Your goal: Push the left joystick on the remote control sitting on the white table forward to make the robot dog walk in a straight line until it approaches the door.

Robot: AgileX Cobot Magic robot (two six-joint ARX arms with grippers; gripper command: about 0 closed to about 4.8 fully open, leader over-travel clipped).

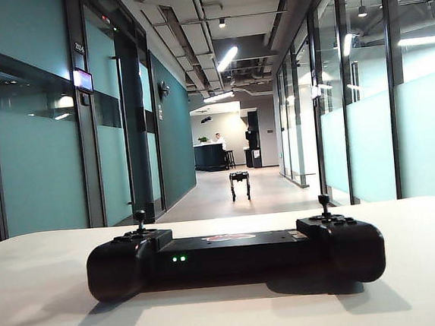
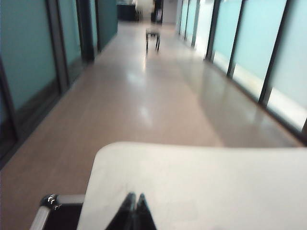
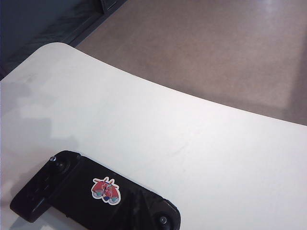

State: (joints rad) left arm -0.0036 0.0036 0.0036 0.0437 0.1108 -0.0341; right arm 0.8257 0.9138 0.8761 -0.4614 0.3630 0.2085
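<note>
The black remote control (image 1: pixel 233 255) lies across the white table (image 1: pixel 425 267), its two green lights facing me. Its left joystick (image 1: pixel 140 215) stands upright with nothing touching it. Far down the corridor stands the robot dog (image 1: pixel 240 184), which the left wrist view also catches, blurred (image 2: pixel 152 38). Neither gripper appears in the exterior view. My left gripper (image 2: pixel 135 200) is shut and empty above bare tabletop (image 2: pixel 216 187), pointing down the corridor. My right gripper (image 3: pixel 139 197) is a dark shut tip, hard to pick out above the remote control (image 3: pixel 76 191) between its two thumbsticks.
Glass walls and dark door frames (image 1: pixel 134 124) line both sides of the corridor. A counter with a person (image 1: pixel 215 152) closes the far end. A metal-framed black object (image 2: pixel 53 211) sits beside the table's corner. The rounded table edge (image 3: pixel 158 86) borders brown floor.
</note>
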